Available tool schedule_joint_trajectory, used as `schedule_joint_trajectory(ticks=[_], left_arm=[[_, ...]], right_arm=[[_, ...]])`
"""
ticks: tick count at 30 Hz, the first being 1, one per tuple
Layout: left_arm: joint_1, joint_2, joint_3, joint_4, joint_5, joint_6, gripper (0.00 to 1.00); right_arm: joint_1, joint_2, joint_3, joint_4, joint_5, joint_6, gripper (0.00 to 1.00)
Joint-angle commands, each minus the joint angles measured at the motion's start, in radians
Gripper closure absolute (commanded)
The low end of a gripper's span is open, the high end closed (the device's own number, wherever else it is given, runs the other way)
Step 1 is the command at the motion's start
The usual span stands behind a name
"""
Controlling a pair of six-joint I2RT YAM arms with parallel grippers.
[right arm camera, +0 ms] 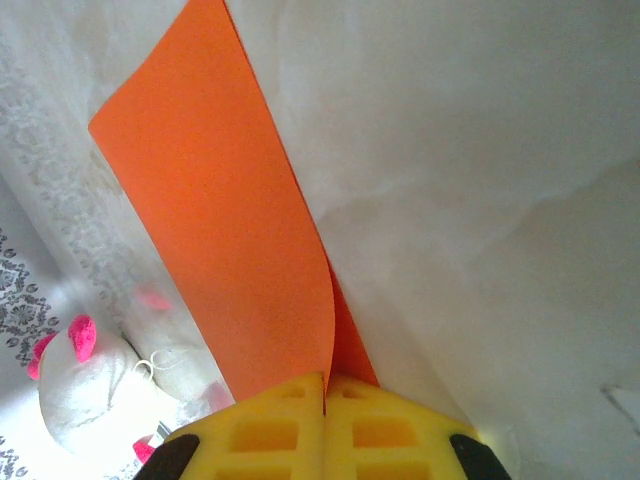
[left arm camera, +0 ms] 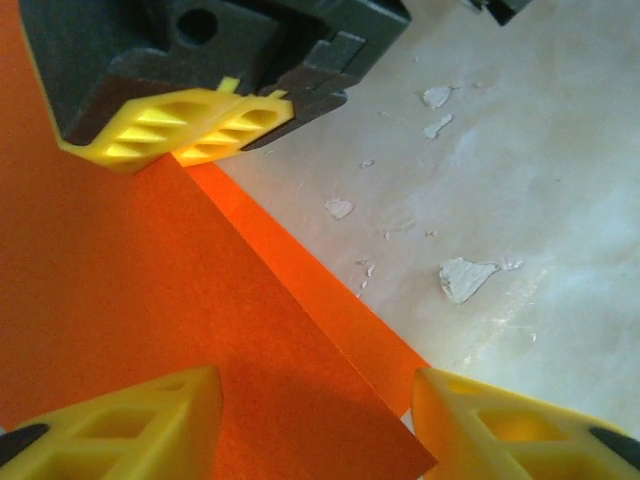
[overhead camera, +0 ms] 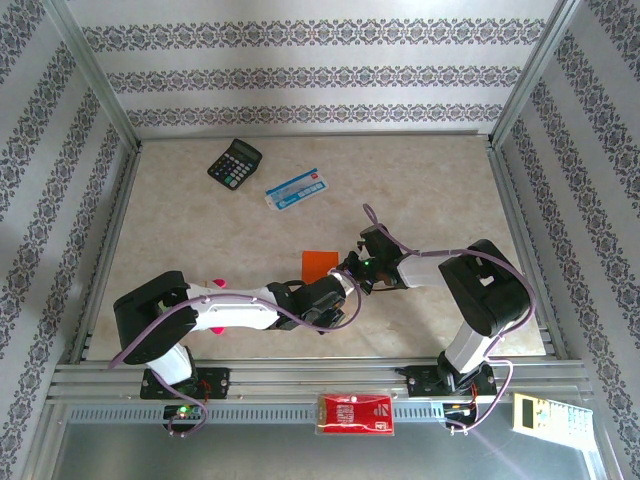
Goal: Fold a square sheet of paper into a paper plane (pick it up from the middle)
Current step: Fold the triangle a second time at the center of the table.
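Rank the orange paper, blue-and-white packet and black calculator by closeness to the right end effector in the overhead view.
1. orange paper: pinched by the right end effector.
2. blue-and-white packet: behind, slightly left.
3. black calculator: far back left.

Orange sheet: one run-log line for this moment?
stage: folding | orange sheet: flap folded over | right gripper: shut on orange sheet | left gripper: open above it

place: robot lab test cell | signs: aluminium frame (overhead camera: pixel 320 133), patterned wall panels (overhead camera: pixel 320 75), marble-look tabletop (overhead camera: pixel 420 190)
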Motion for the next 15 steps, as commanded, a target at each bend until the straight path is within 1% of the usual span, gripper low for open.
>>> schedule_joint_trajectory(ticks=[1, 4, 8, 12, 15], left_arm=[[-0.012, -0.02, 0.021, -0.049, -0.033, 0.019, 0.52], [-0.012, -0.029, 0.022, -0.05, -0.03, 0.018, 0.56], [-0.013, -0.031, 0.027, -0.055, -0.015, 0.013, 0.68], [-0.011, -0.041, 0.026, -0.054, -0.001, 0.008, 0.73], [-0.011, -0.05, 0.026, -0.054, 0.002, 0.006, 0.74]], right_arm=[[-0.004, 0.03, 0.009, 0.001, 0.011, 0.001, 1.0], [-0.006, 0.034, 0.009, 0.001, 0.012, -0.001, 1.0], [-0.005, 0.036, 0.009, 0.0, 0.012, -0.003, 1.0], [-0.007, 0.039, 0.008, 0.0, 0.01, -0.007, 1.0], [-0.007, 0.039, 0.008, -0.001, 0.013, -0.008, 1.0]])
